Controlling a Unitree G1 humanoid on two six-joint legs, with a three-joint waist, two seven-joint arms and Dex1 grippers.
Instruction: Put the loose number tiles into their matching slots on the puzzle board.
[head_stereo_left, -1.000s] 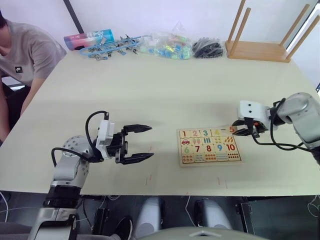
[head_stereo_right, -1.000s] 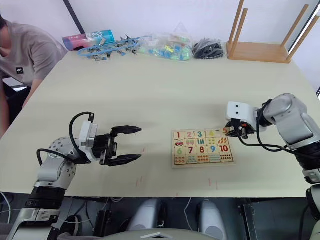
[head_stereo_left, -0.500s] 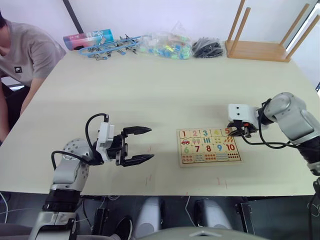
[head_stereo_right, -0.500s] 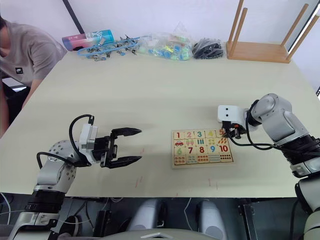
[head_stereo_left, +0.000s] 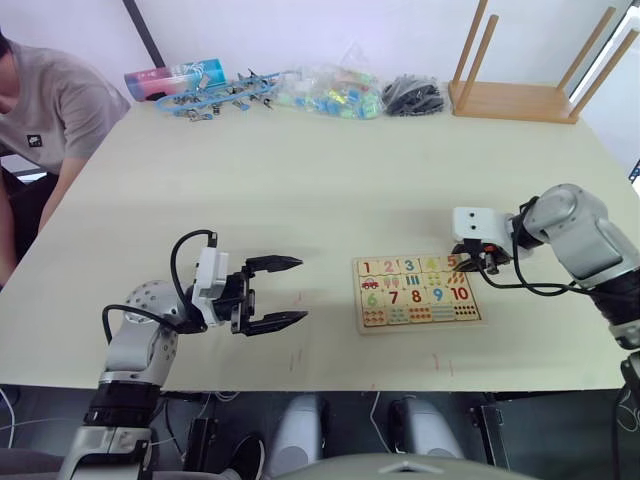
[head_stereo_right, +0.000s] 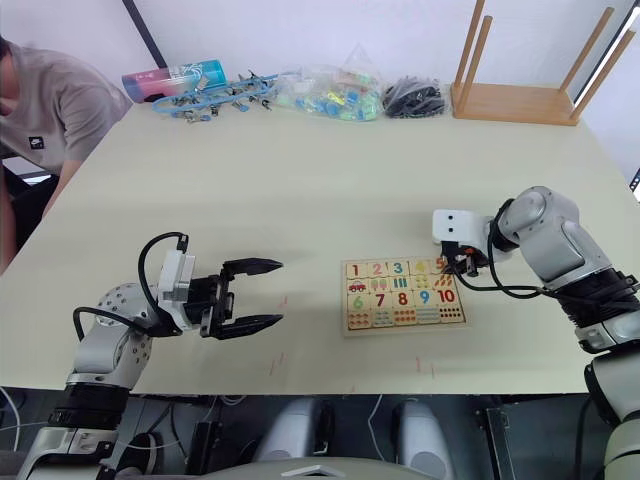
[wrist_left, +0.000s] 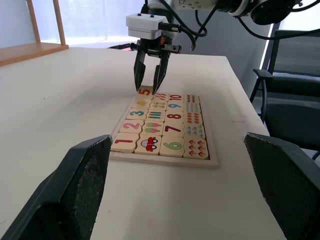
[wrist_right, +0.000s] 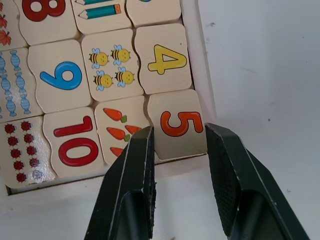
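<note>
Right gripper (wrist_right: 177, 145) sitting over the 5 tile (wrist_right: 178, 124)
Since a second ago it is reaching further in, fingers closed on the tile; left gripper (head_stereo_left: 280, 293) is hanging open.

My two head cameras look forward and down over the table (head_stereo_left: 300, 170), seeing nearly the same scene. My left wrist camera looks low across the tabletop at the puzzle board (wrist_left: 165, 131) from some way off. My right wrist camera looks straight down, very close over that board's corner.
</note>
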